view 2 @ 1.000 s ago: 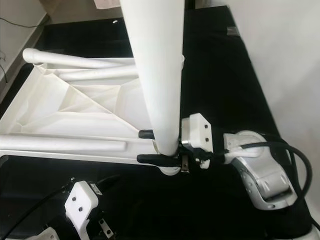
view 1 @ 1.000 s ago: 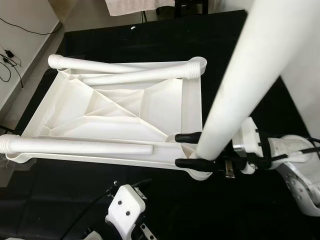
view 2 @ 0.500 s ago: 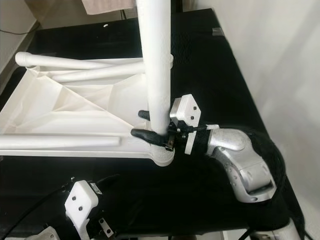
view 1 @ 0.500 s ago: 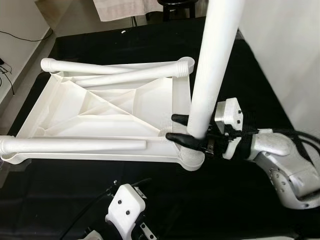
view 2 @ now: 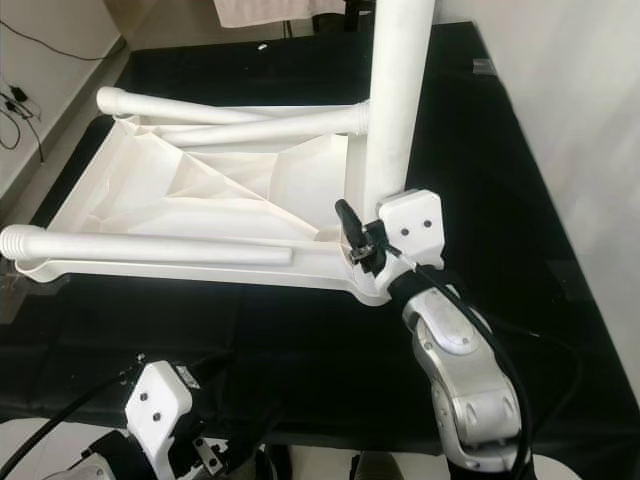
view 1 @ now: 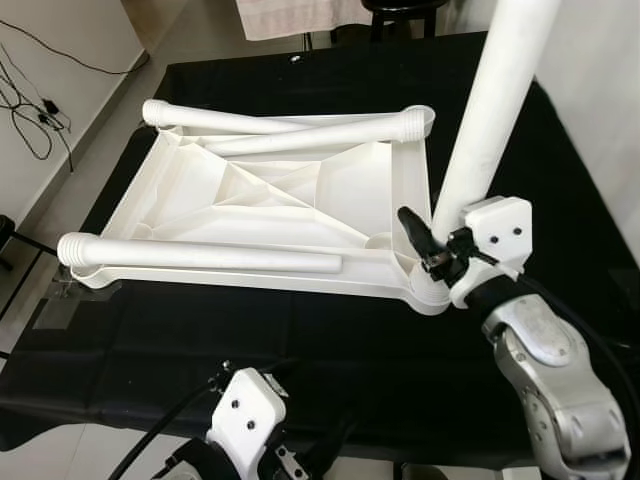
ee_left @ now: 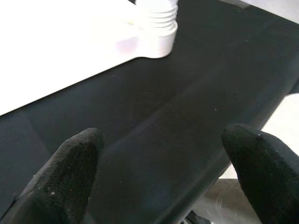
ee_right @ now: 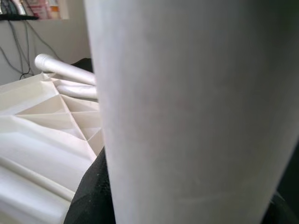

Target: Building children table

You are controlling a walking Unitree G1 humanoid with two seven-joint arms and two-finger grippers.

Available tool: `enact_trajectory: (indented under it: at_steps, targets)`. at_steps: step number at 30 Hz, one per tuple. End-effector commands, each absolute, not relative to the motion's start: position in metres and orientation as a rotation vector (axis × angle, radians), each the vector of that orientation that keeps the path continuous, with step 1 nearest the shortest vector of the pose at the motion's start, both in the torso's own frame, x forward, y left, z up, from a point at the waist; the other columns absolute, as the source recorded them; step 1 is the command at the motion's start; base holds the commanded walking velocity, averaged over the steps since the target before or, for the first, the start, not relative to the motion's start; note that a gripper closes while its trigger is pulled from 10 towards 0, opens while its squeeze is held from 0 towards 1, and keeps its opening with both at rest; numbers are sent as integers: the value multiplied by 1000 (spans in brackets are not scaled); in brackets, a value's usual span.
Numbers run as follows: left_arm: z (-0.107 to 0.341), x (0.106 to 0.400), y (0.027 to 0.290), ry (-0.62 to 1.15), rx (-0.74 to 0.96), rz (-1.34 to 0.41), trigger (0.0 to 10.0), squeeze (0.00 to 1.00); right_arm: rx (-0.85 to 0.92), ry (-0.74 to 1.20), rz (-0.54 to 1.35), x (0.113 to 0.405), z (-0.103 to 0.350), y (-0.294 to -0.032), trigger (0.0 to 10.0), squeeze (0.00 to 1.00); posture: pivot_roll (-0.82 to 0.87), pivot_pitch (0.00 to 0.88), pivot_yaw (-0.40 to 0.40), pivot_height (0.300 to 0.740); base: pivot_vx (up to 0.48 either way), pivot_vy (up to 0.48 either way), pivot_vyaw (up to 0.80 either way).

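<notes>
- The white plastic tabletop (view 1: 270,225) lies upside down on a black worktop (view 1: 300,340), its ribbed underside facing up.
- Three loose legs rest on it: two (view 1: 300,135) crossing along the far edge, with threaded ends at the far corners, and one (view 1: 200,255) lying along the near edge.
- A fourth leg (view 1: 490,120) stands upright at the tabletop's near right corner — its lower end sits at the round corner socket (view 1: 432,290).
- The right gripper (view 1: 440,245) is at the base of that upright leg, its fingers (view 1: 415,230) clamped around it just above the socket; in the right wrist view the leg (ee_right: 187,107) is pressed close against the camera.
- The left gripper (ee_left: 159,163) hangs low at the near edge of the worktop, fingers (ee_left: 70,168) spread wide apart with nothing between them — beyond them a threaded leg end (ee_left: 156,21) sits at a tabletop corner.
</notes>
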State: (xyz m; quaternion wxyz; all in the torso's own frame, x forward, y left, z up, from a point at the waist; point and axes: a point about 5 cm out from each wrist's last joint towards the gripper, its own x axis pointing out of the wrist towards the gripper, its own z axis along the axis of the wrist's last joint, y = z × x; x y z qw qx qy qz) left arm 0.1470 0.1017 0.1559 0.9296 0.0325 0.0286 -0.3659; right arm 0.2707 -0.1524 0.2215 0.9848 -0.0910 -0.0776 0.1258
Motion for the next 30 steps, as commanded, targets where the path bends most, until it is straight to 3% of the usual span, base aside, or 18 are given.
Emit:
enact_trajectory:
  at_steps: [1, 8, 9, 17, 18, 19, 20, 21, 25, 30]
  targets:
    - [149, 146, 105, 100, 80, -754, 10000, 0, -175, 194, 208, 273, 161, -163, 10000, 0, -25, 280, 109, 740, 0, 0, 0]
    - [147, 147, 106, 101, 84, -747, 10000, 0, -134, 195, 187, 277, 162, -156, 10000, 0, -25, 274, 109, 740, 0, 0, 0]
    - [147, 147, 106, 101, 85, -746, 10000, 0, -98, 181, 216, 277, 164, -152, 10000, 1000, -29, 264, 107, 740, 0, 0, 0]
    - [146, 148, 106, 100, 85, -744, 10000, 0, 35, 72, 362, 280, 185, -139, 10000, 1000, -32, 259, 108, 740, 0, 0, 0]
    - [145, 149, 105, 100, 85, -744, 10000, 0, 54, 28, 421, 282, 196, -138, 10000, 949, -34, 255, 106, 740, 0, 0, 0]
    - [145, 149, 105, 99, 84, -744, 10000, 0, 67, -3, 486, 283, 204, -137, 10000, 690, -39, 250, 102, 740, 0, 0, 0]
    - [145, 149, 105, 99, 84, -744, 10000, 0, 67, -3, 486, 283, 204, -137, 10000, 690, -39, 250, 102, 740, 0, 0, 0]
    - [145, 149, 105, 98, 82, -744, 10000, 0, 49, -32, 574, 285, 213, -136, 10000, 0, -39, 250, 101, 740, 0, 0, 0]
    - [144, 149, 103, 95, 79, -742, 10000, 0, -55, -83, 751, 291, 230, -144, 10000, 0, -35, 243, 87, 740, 0, 0, 0]
    - [144, 149, 102, 93, 79, -741, 10000, 0, -101, -99, 826, 297, 238, -148, 10000, 0, -32, 239, 77, 740, 0, 0, 0]
